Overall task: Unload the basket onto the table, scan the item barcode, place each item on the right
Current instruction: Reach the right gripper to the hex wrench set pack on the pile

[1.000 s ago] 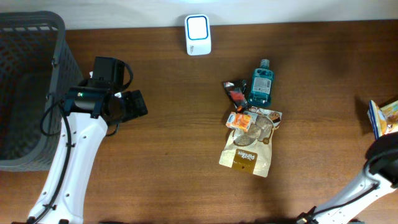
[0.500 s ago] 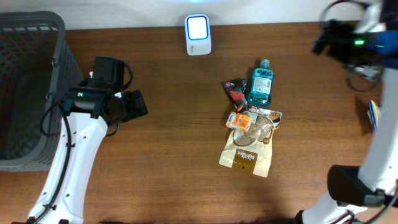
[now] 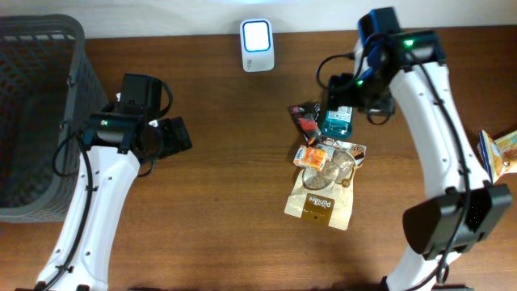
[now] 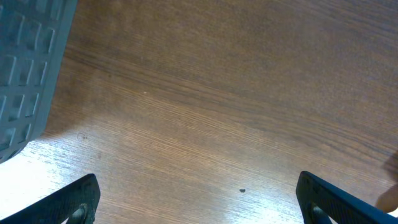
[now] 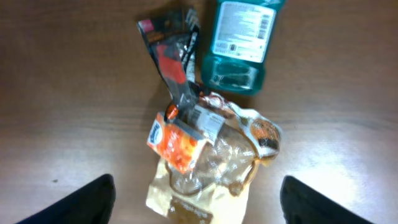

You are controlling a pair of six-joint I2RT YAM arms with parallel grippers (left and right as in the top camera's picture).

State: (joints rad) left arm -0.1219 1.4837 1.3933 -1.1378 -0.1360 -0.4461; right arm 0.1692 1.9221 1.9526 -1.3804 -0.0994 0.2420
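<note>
both left claw [image 4: 200,205] and right claw [image 5: 199,202] spread, empty; teal bottle [image 5: 241,38] lies label-up (print unreadable).

this looks like a mock shop checkout set up on a robot test bench, not a real store. a plain brown wooden table [image 3: 226,202] stands against a pale wall. a small white barcode scanner [image 3: 257,35] with a lit window sits at its far edge. a grey plastic shopping basket [image 3: 48,32] with mesh walls stands at the left end. a heap of packaged retail goods lies in the middle: a teal mouthwash bottle [image 5: 242,37] with a printed barcode label, a tan snack pouch [image 3: 321,204], an orange packet [image 3: 310,156] and a dark wrapper [image 3: 304,121]. a colourful box [image 3: 501,152] shows at the right edge. two white robot arms [image 3: 101,186] take the place of a cashier.
</note>
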